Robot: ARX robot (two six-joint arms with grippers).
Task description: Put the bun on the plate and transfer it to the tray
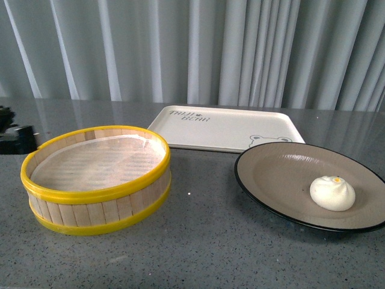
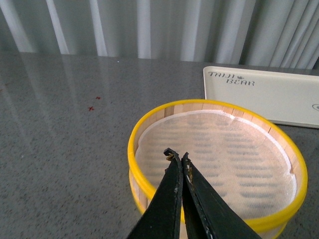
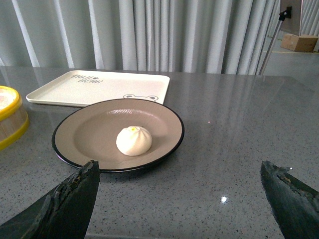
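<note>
The white pleated bun (image 1: 332, 192) (image 3: 134, 140) lies on the taupe plate (image 1: 283, 174) (image 3: 89, 132) with the black rim, at the table's right. Just behind the plate lies the cream tray (image 1: 222, 127) (image 3: 94, 87) (image 2: 269, 94), with nothing on it. My right gripper (image 3: 179, 172) is open wide; the plate and bun sit beyond its tips, nothing between them. My left gripper (image 2: 177, 156) is shut on nothing, its tips hanging over the steamer basket. Only part of my left gripper shows in the front view.
A yellow-rimmed wooden steamer basket (image 1: 96, 177) (image 2: 217, 164), lined with white paper, stands at the left front. A dark piece of the left arm (image 1: 15, 135) shows at the far left edge. Grey curtains hang behind the table.
</note>
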